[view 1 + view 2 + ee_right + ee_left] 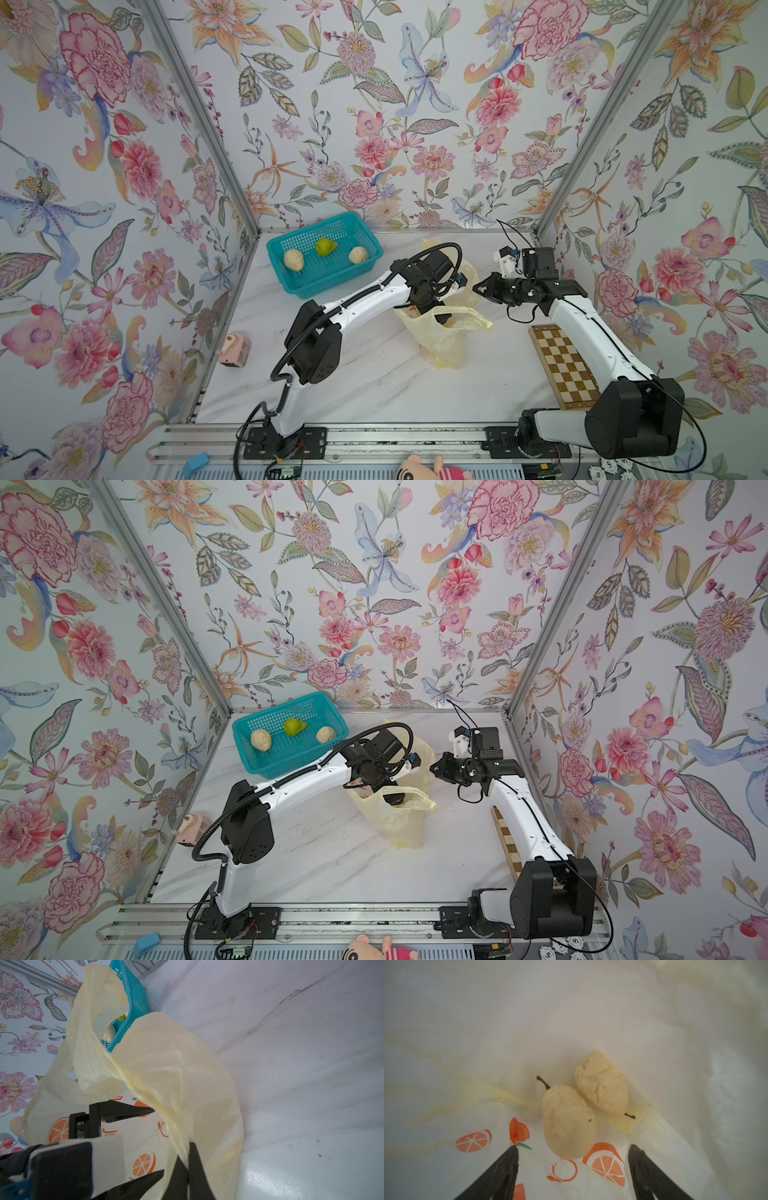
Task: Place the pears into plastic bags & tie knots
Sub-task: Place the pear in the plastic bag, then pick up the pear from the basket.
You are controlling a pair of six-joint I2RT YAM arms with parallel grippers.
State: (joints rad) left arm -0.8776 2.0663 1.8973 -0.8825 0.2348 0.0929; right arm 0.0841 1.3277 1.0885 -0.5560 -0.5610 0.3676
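Inside the pale-yellow plastic bag (pixel 675 1043) printed with orange fruits, two cream bumpy pears (pixel 568 1122) (pixel 602 1084) lie side by side on its bottom. My left gripper (pixel 573 1147) is open just above the nearer pear and holds nothing. In both top views it reaches down into the bag's mouth (pixel 432 316). My right gripper (pixel 188 1159) is shut on the right side rim of the bag's mouth and holds it up. Two more cream pears (pixel 294 259) (pixel 358 254) and a yellow-green pear (pixel 326 247) lie in the teal basket (pixel 272 245). No knots show.
A chessboard (pixel 565 365) lies at the right under my right arm. A pinkish toy (pixel 235 349) stands at the table's left edge. A plush toy (pixel 428 467) and a blue block (pixel 195 463) sit beyond the front rail. Floral walls close three sides.
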